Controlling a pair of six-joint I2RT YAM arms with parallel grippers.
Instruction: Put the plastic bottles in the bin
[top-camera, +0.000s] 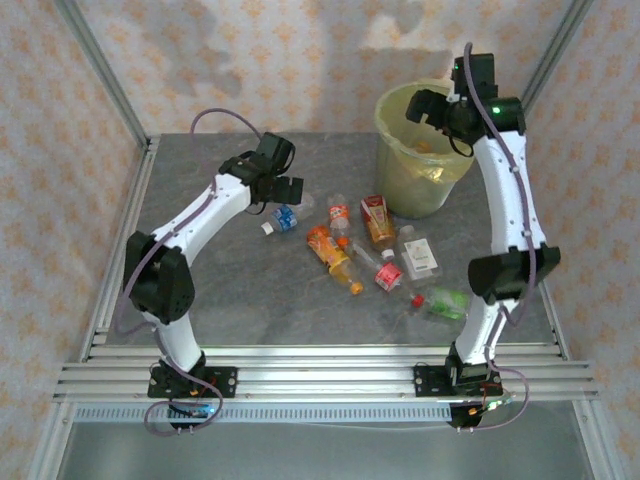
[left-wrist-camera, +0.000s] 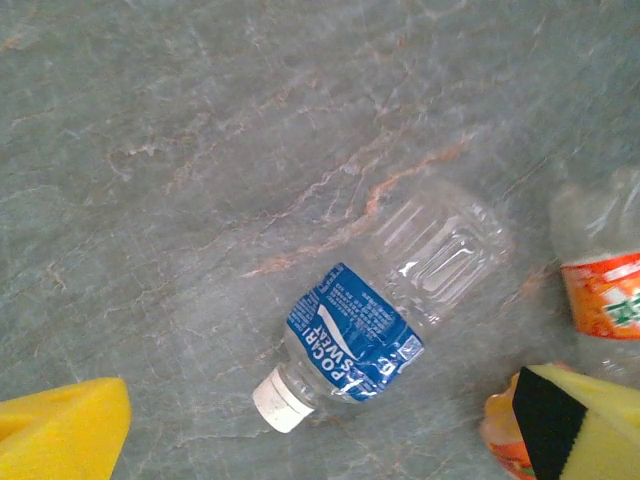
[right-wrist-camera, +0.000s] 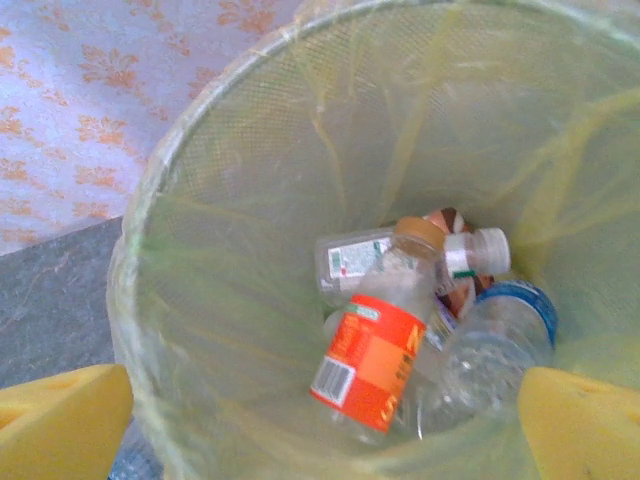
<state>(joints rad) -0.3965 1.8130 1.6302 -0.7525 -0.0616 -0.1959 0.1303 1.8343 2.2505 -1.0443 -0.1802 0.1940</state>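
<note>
At the near edge, both arms are standing bolted to aluminium rails (top-camera: 330, 378). The left arm (top-camera: 175, 270) is folding up from its base and reaching forward and right, wrist tipped down over the grey veined tabletop (top-camera: 230, 300). The left gripper (top-camera: 280, 190) is hanging with its jaws spread wide, gripping nothing. In the left wrist view its yellow pads (left-wrist-camera: 60, 430) are sitting in the bottom corners, and a blue-labelled bottle (left-wrist-camera: 370, 330) with a white cap is lying on its side between them, apart from both.

Just right of it, more plastic bottles (top-camera: 335, 255) are lying scattered across the middle of the table. The right arm (top-camera: 510, 200) is rising tall and stretching to the far right corner, where the right gripper (top-camera: 437, 108) is hovering over the mouth of the bin (top-camera: 400, 185), jaws wide apart and empty. Inside the bag-lined bin, an orange-labelled bottle (right-wrist-camera: 372, 355) is resting on several clear ones. Pale wallpaper (top-camera: 300, 60) with orange motifs is closing in the back and sides.
</note>
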